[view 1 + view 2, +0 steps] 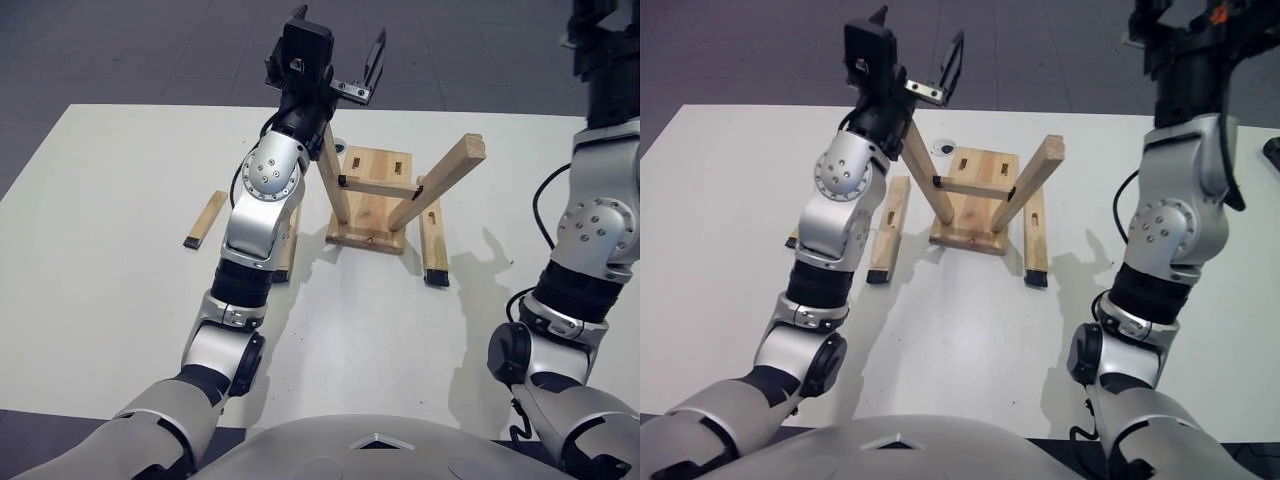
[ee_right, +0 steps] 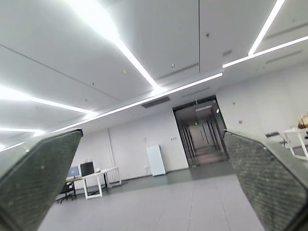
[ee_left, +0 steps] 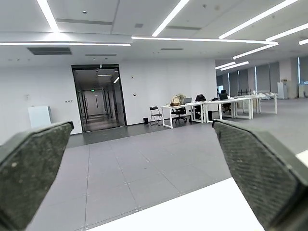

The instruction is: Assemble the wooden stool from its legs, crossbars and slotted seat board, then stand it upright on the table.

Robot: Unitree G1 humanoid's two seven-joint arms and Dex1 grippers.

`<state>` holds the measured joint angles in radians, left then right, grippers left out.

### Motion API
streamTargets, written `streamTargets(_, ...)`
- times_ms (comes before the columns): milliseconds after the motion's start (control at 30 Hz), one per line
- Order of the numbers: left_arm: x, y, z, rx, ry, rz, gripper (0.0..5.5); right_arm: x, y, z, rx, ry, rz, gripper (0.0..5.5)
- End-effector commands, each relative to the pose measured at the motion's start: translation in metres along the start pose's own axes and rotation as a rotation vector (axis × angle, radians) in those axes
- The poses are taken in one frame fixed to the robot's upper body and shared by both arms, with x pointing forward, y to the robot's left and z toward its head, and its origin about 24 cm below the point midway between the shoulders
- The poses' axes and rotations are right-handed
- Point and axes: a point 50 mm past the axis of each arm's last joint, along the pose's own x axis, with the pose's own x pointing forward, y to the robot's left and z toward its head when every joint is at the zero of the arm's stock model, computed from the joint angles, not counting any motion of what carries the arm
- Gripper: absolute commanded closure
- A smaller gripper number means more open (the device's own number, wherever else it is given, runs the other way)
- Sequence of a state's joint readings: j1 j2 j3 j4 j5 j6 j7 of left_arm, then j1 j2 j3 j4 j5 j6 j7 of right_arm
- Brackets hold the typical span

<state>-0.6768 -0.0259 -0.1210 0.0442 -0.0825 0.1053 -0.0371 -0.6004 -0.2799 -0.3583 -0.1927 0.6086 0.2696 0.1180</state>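
On the table (image 1: 100, 280), left to right: a short loose bar (image 1: 205, 220), a loose leg (image 1: 288, 252) partly under the left arm (image 1: 265, 180), the seat board (image 1: 372, 232) lying flat with two standing legs (image 1: 445, 175) joined by a crossbar (image 1: 380, 187), and a second loose leg (image 1: 433, 250). The left gripper (image 1: 338, 40) and right gripper (image 2: 153, 139) are raised, fingers spread and empty. Likely hazard: the left arm, close beside one standing leg, knocks it from its slot.

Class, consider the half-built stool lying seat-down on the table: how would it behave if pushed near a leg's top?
Probably stiff, since a crossbar ties the wooden legs together. It may tip rather than slide, as the legs lean high above the small flat seat board. Its squared parts seem unlikely to roll.
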Motion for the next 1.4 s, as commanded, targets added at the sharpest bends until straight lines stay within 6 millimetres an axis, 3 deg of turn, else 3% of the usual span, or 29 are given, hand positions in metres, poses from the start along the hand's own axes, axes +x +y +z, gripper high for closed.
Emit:
streamTargets(33, 0.001, 0.01, 0.05, 0.026, -0.258, 0.096, 0.12, -0.01, -0.016, -0.029, -0.106, 0.109, -0.23, 0.1)
streamTargets(133, -0.014, 0.036, 0.06, 0.071, -0.257, 0.262, 0.12, -0.03, -0.045, -0.041, -0.357, 0.212, -0.486, 0.1)
streamTargets(233, -0.035, 0.069, 0.028, 0.102, -0.012, 0.416, 0.12, -0.051, -0.061, -0.039, -0.433, 0.272, -0.608, 0.1)
streamTargets(300, -0.052, 0.079, 0.004, 0.121, 0.163, 0.453, 0.12, -0.063, -0.066, -0.031, -0.561, 0.292, -0.617, 0.1)
streamTargets(367, -0.066, 0.069, -0.017, 0.129, 0.34, 0.366, 0.12, -0.078, -0.063, -0.031, -0.669, 0.351, -0.563, 0.1)
streamTargets(433, -0.072, 0.047, -0.027, 0.133, 0.421, 0.244, 0.12, -0.091, -0.052, -0.042, -0.648, 0.429, -0.5, 0.1)
streamTargets(567, -0.066, -0.007, -0.027, 0.125, 0.407, 0.013, 0.12, -0.102, -0.014, -0.06, -0.542, 0.496, -0.404, 0.1)
streamTargets(667, -0.06, -0.025, -0.029, 0.122, 0.409, -0.018, 0.12, -0.102, 0.004, -0.067, -0.502, 0.509, -0.398, 0.1)
streamTargets(867, -0.058, -0.004, -0.045, 0.18, 0.481, 0.127, 0.12, -0.105, 0.011, -0.078, -0.513, 0.55, -0.407, 0.1)
streamTargets(967, -0.06, 0.009, -0.046, 0.171, 0.487, 0.234, 0.12, -0.111, -0.009, -0.078, -0.578, 0.58, -0.508, 0.1)
streamTargets(1067, -0.069, 0.032, -0.042, 0.081, 0.479, 0.441, 0.12, -0.125, -0.047, -0.065, -0.635, 0.595, -0.773, 0.1)
streamTargets(1133, -0.072, 0.041, -0.038, 0.091, 0.449, 0.488, 0.12, -0.13, -0.057, -0.059, -0.645, 0.588, -0.834, 0.1)
streamTargets(1200, -0.065, 0.027, -0.028, 0.089, 0.373, 0.342, 0.12, -0.121, -0.045, -0.06, -0.608, 0.558, -0.716, 0.1)
streamTargets(1267, -0.059, -0.002, -0.023, 0.118, 0.329, 0.106, 0.12, -0.106, -0.014, -0.065, -0.533, 0.521, -0.493, 0.1)
streamTargets(1333, -0.061, -0.024, -0.031, 0.113, 0.367, -0.035, 0.12, -0.097, 0.016, -0.071, -0.45, 0.502, -0.332, 0.1)
streamTargets(1400, -0.06, -0.03, -0.041, 0.114, 0.416, -0.063, 0.12, -0.095, 0.03, -0.076, -0.417, 0.503, -0.292, 0.1)
